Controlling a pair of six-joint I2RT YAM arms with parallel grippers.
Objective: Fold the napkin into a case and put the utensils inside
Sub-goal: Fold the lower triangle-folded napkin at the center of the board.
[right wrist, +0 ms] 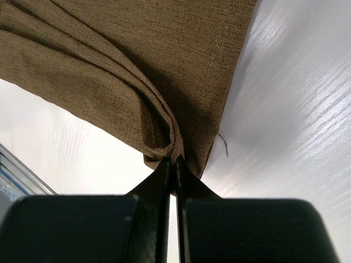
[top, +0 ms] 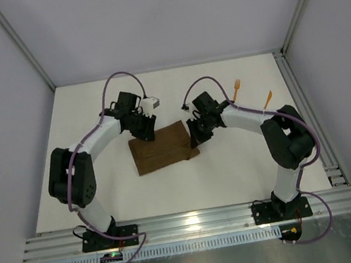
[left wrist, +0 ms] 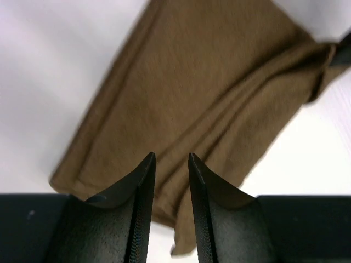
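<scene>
Pinching the napkin (right wrist: 137, 71) at a bunched corner, the right gripper (right wrist: 175, 160) has its fingers pressed together on the cloth, low in the centre of the right wrist view. Folds of fabric gather into the grip. The left gripper (left wrist: 171, 158) shows its fingers a narrow gap apart with nothing seen between them. Brown cloth lies beyond the tips; whether they touch it cannot be told.

The napkin sits at the centre of the overhead view, lying on the white table (top: 234, 169) as a folded, roughly rectangular layer, slightly tilted. The orange fork (top: 237, 88) and the orange pointed piece (top: 267, 99) lie on the table in the upper right, well apart from the cloth.

Both arms are bent at the elbow and reach inward. The left wrist is over the cloth's upper left corner and the right wrist is at its right edge.
</scene>
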